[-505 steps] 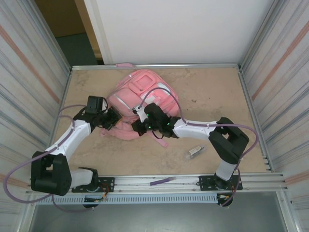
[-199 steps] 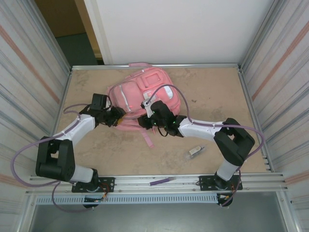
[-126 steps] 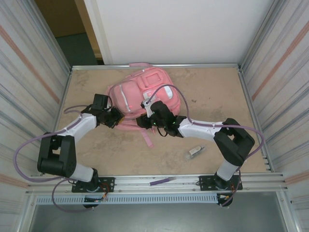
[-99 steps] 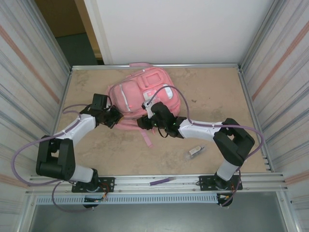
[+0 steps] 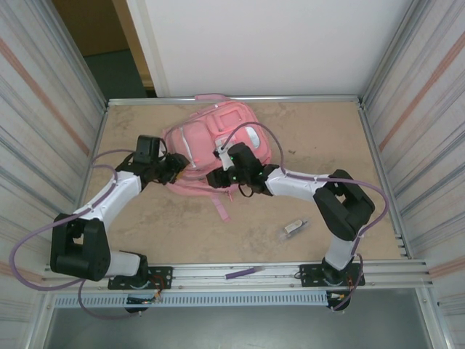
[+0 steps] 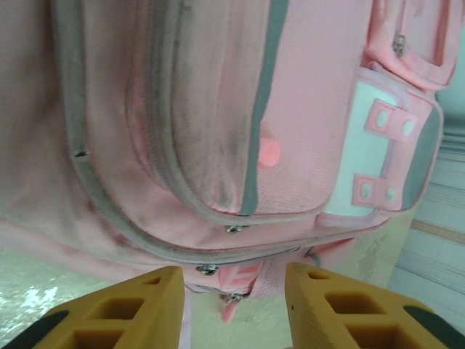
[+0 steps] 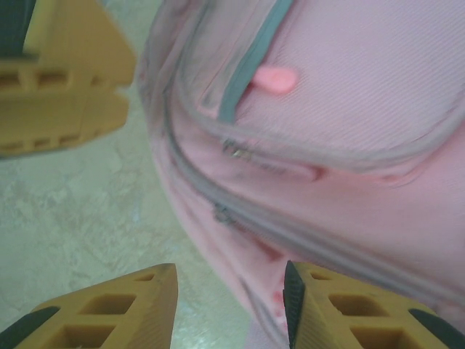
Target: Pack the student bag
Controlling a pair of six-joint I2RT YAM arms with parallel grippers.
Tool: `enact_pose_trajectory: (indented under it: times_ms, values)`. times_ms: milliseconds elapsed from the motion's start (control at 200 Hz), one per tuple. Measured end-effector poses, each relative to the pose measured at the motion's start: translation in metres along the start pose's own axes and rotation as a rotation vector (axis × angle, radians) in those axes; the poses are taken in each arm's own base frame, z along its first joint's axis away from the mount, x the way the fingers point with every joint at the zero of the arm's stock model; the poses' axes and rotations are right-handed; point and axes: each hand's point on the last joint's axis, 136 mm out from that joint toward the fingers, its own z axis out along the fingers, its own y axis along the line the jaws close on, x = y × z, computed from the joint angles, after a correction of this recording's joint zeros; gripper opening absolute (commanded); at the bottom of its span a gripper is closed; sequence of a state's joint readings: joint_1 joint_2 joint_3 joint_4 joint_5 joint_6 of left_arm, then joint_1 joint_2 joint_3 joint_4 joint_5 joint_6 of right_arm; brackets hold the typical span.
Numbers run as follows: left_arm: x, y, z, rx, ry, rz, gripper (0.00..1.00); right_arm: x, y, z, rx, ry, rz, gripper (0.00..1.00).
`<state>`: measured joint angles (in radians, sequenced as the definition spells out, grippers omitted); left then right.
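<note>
The student bag (image 5: 218, 137), a big pink backpack, lies flat at the back middle of the table with its front pockets up. My left gripper (image 5: 176, 166) is at the bag's near left edge. In the left wrist view it (image 6: 234, 275) is open, with grey zipper lines and metal zipper pulls (image 6: 207, 270) just beyond the fingertips. My right gripper (image 5: 213, 178) is at the bag's near edge, close to the left one. In the right wrist view it (image 7: 229, 275) stands open over the bag's side seam (image 7: 240, 225), holding nothing.
A pink strap (image 5: 222, 208) trails from the bag toward me. A small grey-white object (image 5: 293, 227) lies on the table at the near right. A purple strip (image 5: 240, 273) rests on the front rail. Corrugated walls close in on both sides.
The bag has slid back and turned since the oldest frame, then stayed put. Both grippers have shifted slightly along its near edge, and the left elbow has swung outward.
</note>
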<state>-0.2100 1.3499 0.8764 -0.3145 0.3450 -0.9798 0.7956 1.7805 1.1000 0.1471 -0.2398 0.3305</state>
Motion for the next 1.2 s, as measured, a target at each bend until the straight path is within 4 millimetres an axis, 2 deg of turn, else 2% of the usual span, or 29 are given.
enact_pose_trajectory:
  times_ms: [95,215,316,436,601,782,917,977,1203]
  values:
    - [-0.004,0.013,0.001,-0.052,-0.03,-0.005,0.4,-0.003,-0.006,-0.001,0.008,-0.006,0.007,0.42]
    - [-0.025,0.018,-0.002,-0.079,-0.063,-0.012,0.36,0.001,0.004,0.0,-0.014,0.003,-0.002,0.42]
    - [-0.044,0.021,-0.001,-0.071,-0.089,-0.039,0.37,0.003,0.01,0.001,-0.027,0.008,-0.01,0.42]
    - [-0.055,0.03,0.007,-0.074,-0.097,-0.053,0.41,0.003,0.011,0.001,-0.029,0.006,-0.013,0.42]
    - [-0.06,0.035,0.025,-0.058,-0.07,-0.049,0.41,0.002,0.012,0.001,-0.031,0.003,-0.013,0.42]
    - [-0.058,0.045,0.038,-0.07,-0.052,-0.058,0.33,0.004,0.016,0.002,-0.038,0.007,-0.019,0.41]
    - [-0.056,0.05,0.042,-0.064,-0.057,-0.054,0.32,0.003,0.023,0.003,-0.051,0.0,-0.027,0.41]
    - [-0.057,0.05,0.043,-0.056,-0.06,-0.053,0.35,0.003,0.025,0.003,-0.054,-0.001,-0.028,0.41]
    - [-0.058,0.045,0.04,-0.031,-0.061,-0.043,0.37,0.002,0.029,0.004,-0.064,-0.01,-0.034,0.41]
